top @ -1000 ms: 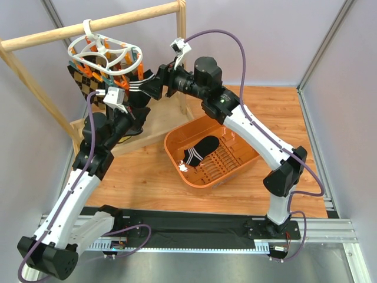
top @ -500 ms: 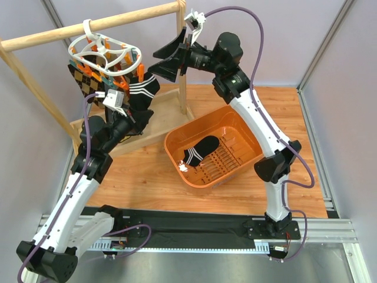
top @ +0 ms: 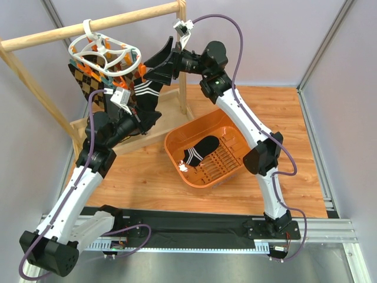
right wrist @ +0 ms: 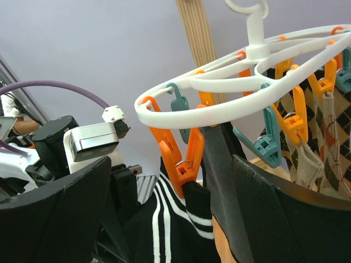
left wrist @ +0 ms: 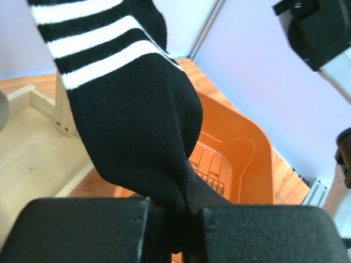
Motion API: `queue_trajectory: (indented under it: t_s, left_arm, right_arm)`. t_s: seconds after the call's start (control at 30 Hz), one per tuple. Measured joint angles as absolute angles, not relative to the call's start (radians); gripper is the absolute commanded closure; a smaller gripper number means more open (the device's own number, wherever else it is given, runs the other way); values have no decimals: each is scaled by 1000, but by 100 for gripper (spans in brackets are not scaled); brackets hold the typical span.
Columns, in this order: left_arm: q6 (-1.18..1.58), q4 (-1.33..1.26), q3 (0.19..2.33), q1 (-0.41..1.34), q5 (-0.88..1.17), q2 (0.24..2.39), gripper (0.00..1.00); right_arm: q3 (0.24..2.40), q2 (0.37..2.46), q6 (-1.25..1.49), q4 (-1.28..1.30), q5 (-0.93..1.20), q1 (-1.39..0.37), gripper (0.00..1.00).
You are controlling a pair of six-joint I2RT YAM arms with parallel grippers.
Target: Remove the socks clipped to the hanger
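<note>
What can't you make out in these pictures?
- Left wrist view: how the striped sock is fastened is cut off by the top edge.
- Top view: the sock count on the hanger is hidden beneath its ring and the right gripper.
- Top view: the white scrap in the orange basket is too small to identify.

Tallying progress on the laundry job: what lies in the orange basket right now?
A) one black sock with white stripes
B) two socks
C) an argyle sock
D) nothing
A: the top view shows a single black striped sock lying in the orange basket, with no other sock beside it.
</note>
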State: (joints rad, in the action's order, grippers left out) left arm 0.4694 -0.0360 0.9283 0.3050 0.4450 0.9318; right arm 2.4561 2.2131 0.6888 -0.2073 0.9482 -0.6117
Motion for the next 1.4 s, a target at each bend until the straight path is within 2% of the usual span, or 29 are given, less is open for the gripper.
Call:
queue_trajectory:
  t_s: [0.27,0.47,1.17,1.4]
  left_arm:
    - [471,-55,928,305,478,941,100]
    - [476,-68,928,299,495,945,100]
    - [519,-116,928,261,542,939,100]
    - [520,-116,927,261,543,925,100]
  right_arm:
    - [2505,2267,790,-337,994,-607,14]
    - [2535,2288,819,-379,999,-608,26]
    - [2568,2336,804,-376,945,-664,26]
    - [2568,2336,804,-393,934,-667,38]
